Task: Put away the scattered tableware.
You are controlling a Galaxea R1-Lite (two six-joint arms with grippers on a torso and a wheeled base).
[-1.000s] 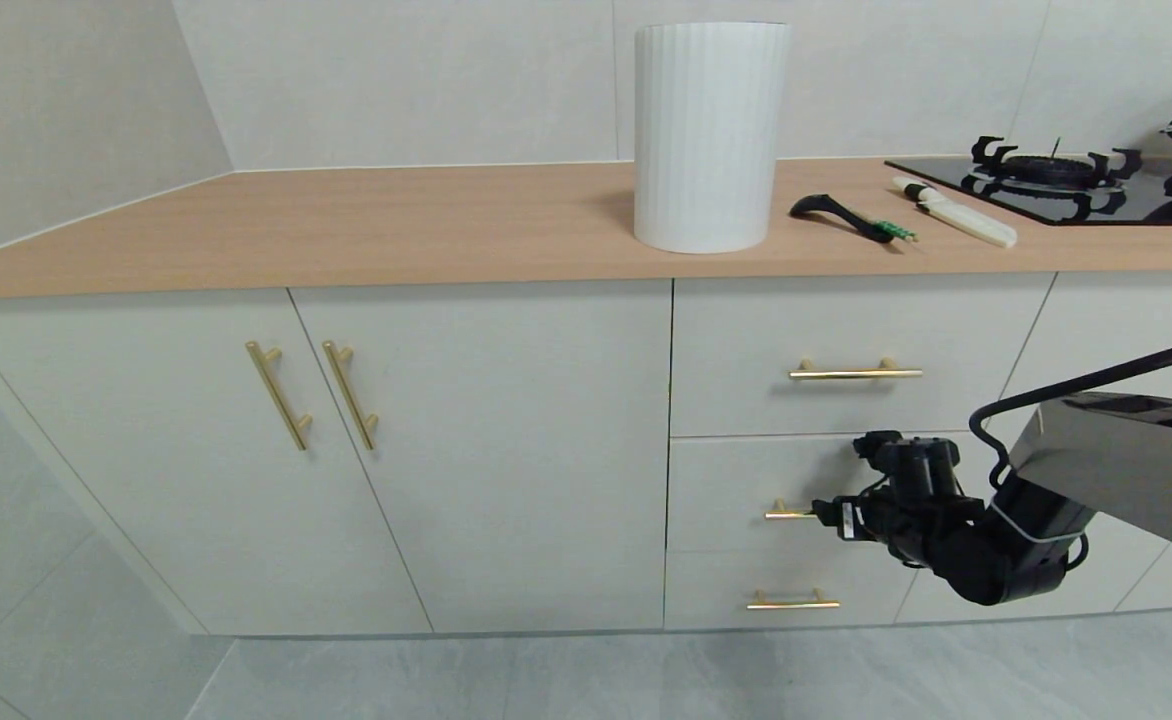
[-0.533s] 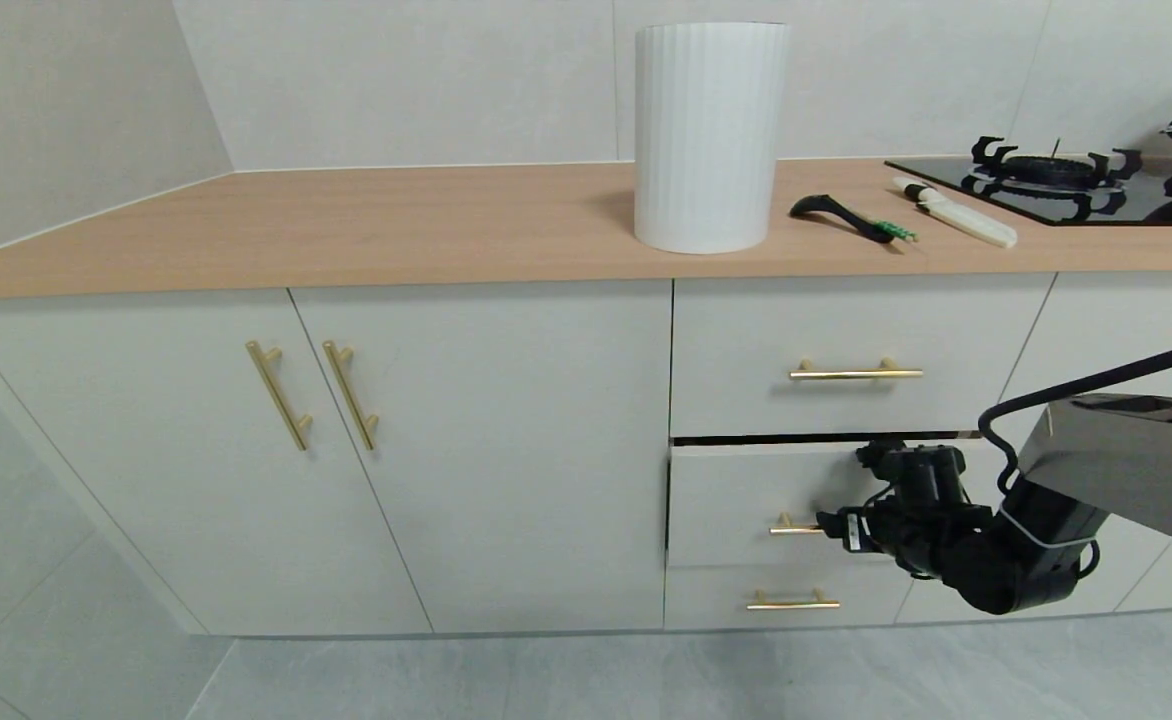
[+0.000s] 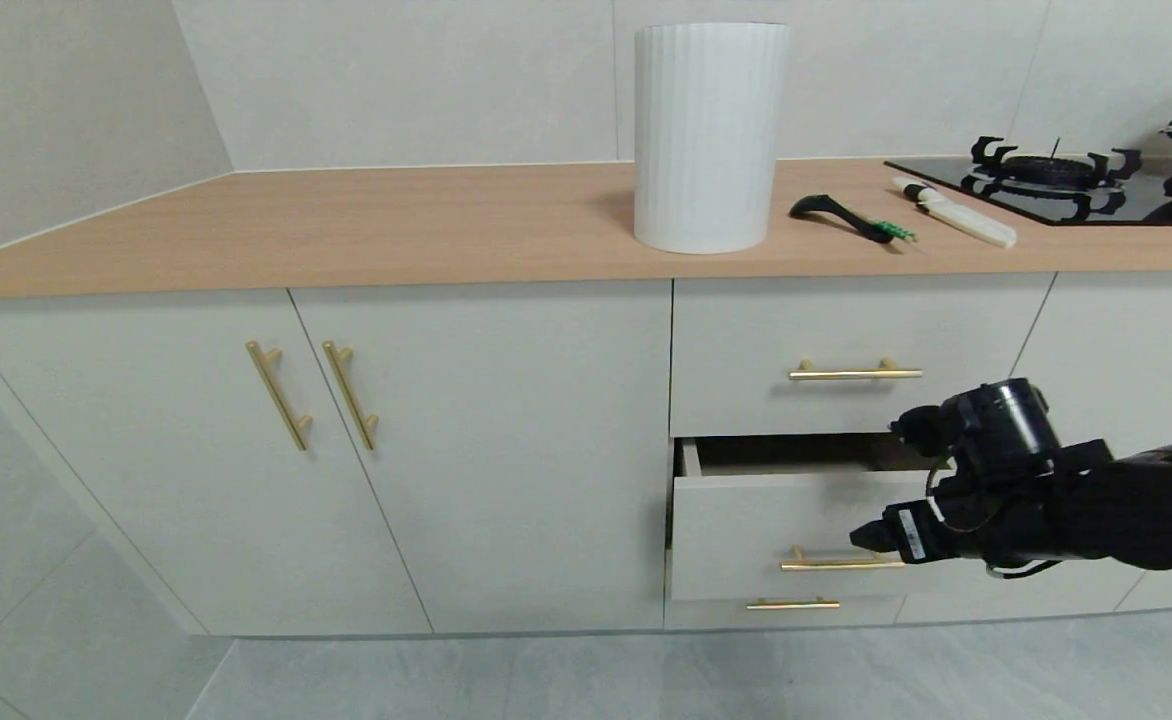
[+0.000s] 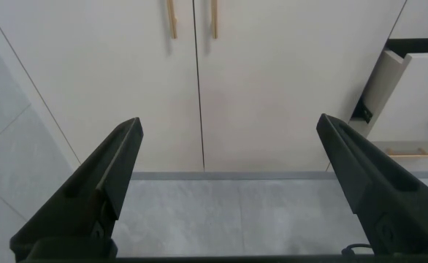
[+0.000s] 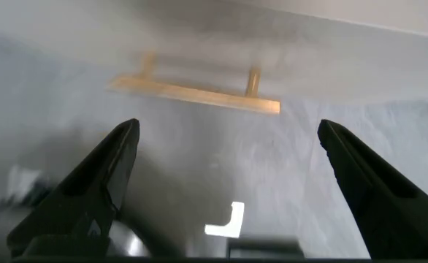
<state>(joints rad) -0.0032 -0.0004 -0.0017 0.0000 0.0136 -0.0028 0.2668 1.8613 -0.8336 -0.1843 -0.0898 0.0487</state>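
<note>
- The right claw (image 3: 866,537) is hovering low in front of the drawers with its fingers spread wide, gripping nothing.
- The middle drawer (image 3: 776,520) is standing partly open right beside this claw. Its gold handle (image 3: 841,563) is sitting just below the fingertips and is not being held.
- In the right wrist view a gold handle (image 5: 196,93) is lying ahead of the right claw (image 5: 225,142), outside the spread fingers.
- The tableware is waiting well above the right claw on the counter (image 3: 346,225). A black spoon (image 3: 841,215) and a white utensil (image 3: 956,212) are lying side by side, near a tall white canister (image 3: 711,135).
- The left claw (image 4: 228,131) is hanging released too, facing the cupboard doors (image 4: 199,73), with the open drawer off to its side.
- Judging by this, only the opening step is looking partly done. The drawer is probably needing more pull, and both utensils are awaiting pickup, placing inside, and a final closing.
</note>
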